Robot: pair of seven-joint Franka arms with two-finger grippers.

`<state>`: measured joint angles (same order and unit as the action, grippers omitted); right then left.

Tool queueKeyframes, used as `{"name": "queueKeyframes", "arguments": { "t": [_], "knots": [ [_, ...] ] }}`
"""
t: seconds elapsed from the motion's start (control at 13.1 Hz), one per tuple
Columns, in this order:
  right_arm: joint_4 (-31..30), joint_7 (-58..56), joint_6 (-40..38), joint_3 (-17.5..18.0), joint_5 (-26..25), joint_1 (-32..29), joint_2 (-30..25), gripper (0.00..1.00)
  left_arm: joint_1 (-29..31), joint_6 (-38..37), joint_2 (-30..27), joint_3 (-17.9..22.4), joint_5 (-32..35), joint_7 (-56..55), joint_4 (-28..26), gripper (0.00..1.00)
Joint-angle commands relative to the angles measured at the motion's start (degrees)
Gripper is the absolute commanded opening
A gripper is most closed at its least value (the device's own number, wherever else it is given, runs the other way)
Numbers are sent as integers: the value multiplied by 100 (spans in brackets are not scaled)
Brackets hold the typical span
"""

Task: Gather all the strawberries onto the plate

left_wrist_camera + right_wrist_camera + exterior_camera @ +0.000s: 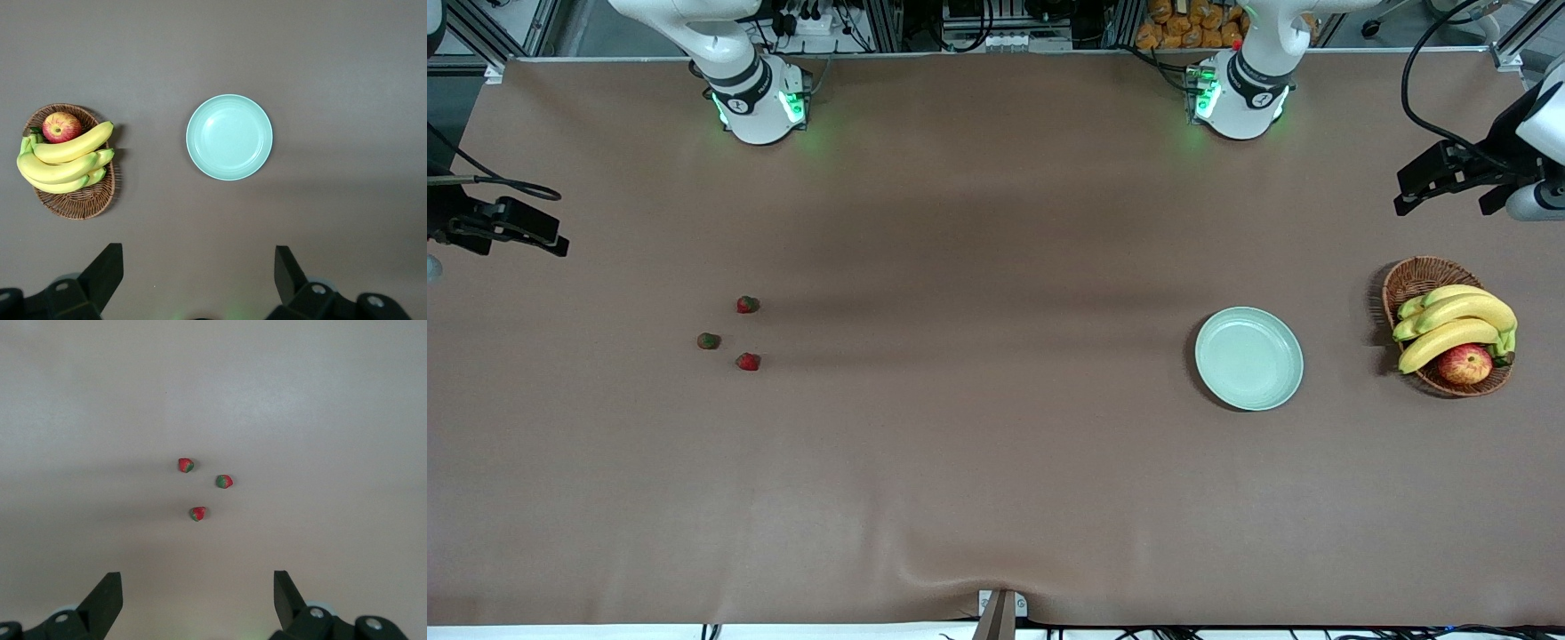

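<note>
Three strawberries lie close together on the table toward the right arm's end: one red (748, 305), one darker and greener (709, 340), one red (748, 362). They also show in the right wrist view (186, 465) (224, 481) (197, 514). The mint-green plate (1249, 358) sits empty toward the left arm's end and shows in the left wrist view (229, 137). My right gripper (525, 231) (195, 590) is open and empty, high above the table's end. My left gripper (1445, 182) (197, 267) is open and empty, high above the other end.
A brown wicker basket (1414, 276) (73, 200) with bananas (1458, 324) and a red apple (1464, 364) stands beside the plate, closer to the left arm's end of the table. Brown cloth covers the table.
</note>
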<state>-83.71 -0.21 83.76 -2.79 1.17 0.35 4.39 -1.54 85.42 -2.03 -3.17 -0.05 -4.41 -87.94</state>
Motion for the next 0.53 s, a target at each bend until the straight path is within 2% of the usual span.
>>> {"name": "queueKeyframes", "arguments": {
  "t": [0.0, 0.46],
  "knots": [
    [74, -5, -97, -37, 23, 35, -9, 100, -66, -26, 133, 54, -31, 37, 163, 100],
    [-13, -32, -211, -46, 23, 9, 87, 100, -13, -26, 291, 54, -48, 81, 189, 100]
  ]
}}
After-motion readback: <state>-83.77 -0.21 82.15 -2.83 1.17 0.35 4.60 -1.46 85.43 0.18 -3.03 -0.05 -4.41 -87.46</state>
